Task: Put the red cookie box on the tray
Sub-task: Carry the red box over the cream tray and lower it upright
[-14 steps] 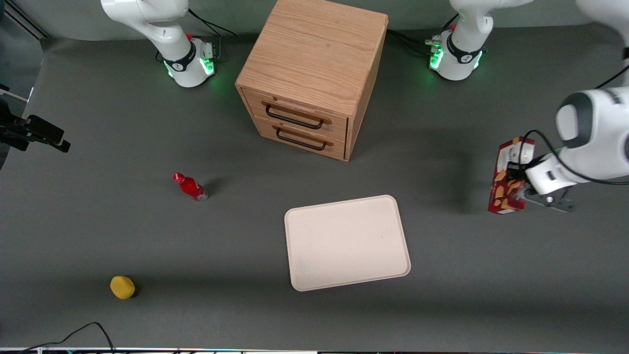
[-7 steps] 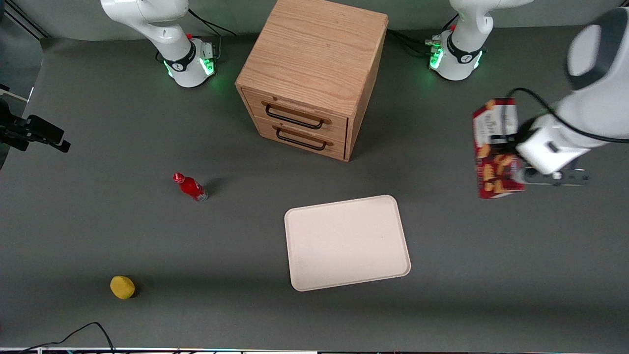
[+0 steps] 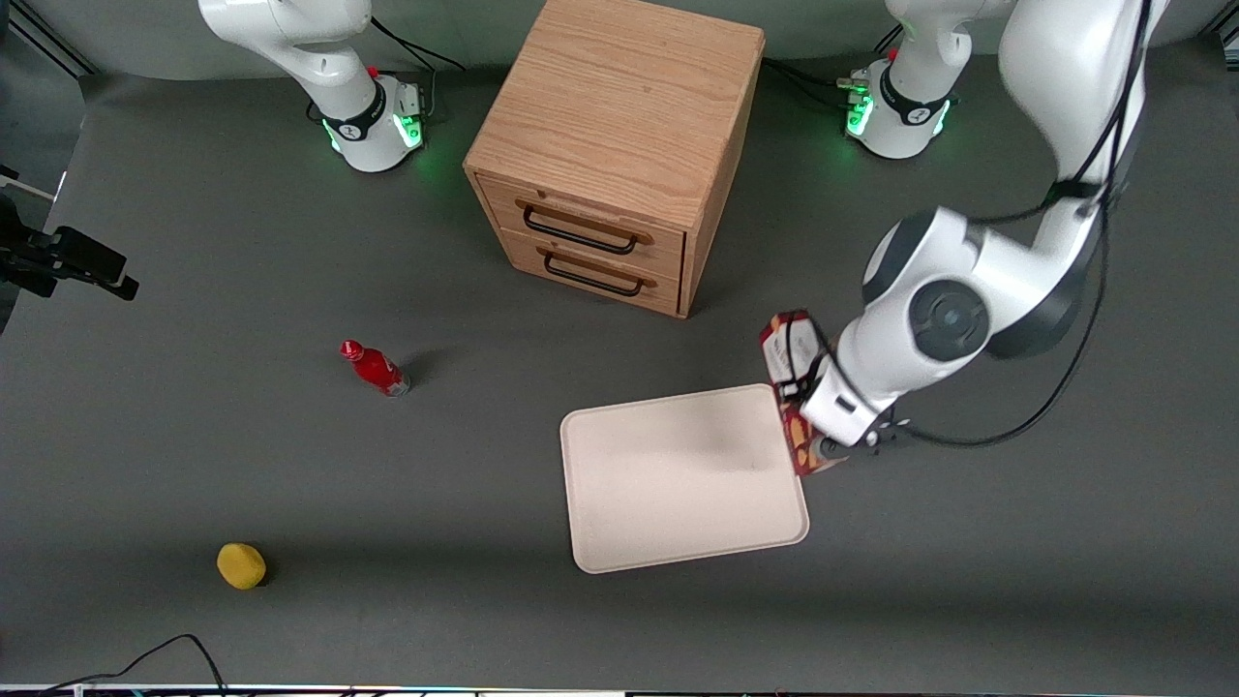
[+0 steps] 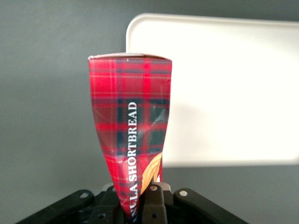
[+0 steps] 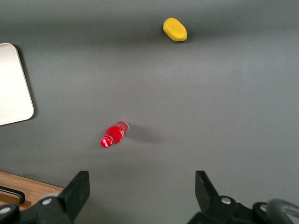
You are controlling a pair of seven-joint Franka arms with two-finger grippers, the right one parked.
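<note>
Lemon (image 3: 241,565): on the table (image 3: 194,465), toward the parked arm's end.
Small red bottle (image 3: 376,368): farther from the front camera than the lemon.
Drawer cabinet (image 3: 614,155): both drawers closed.
Tray (image 3: 678,484): flat, nearer the front camera than the cabinet.
Red cookie box (image 3: 786,387): held in the air over the tray's edge toward the working arm.
Claw (image 3: 823,426): clamped on the box.
Left arm: bent at the elbow, wrist angled down toward the tray.

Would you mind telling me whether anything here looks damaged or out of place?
Yes: the red cookie box looks crushed. It narrows sharply where the gripper pinches it and its side is creased. The gripper holds it in the air at the edge of the tray toward the working arm's end. Otherwise nothing stands out.
</note>
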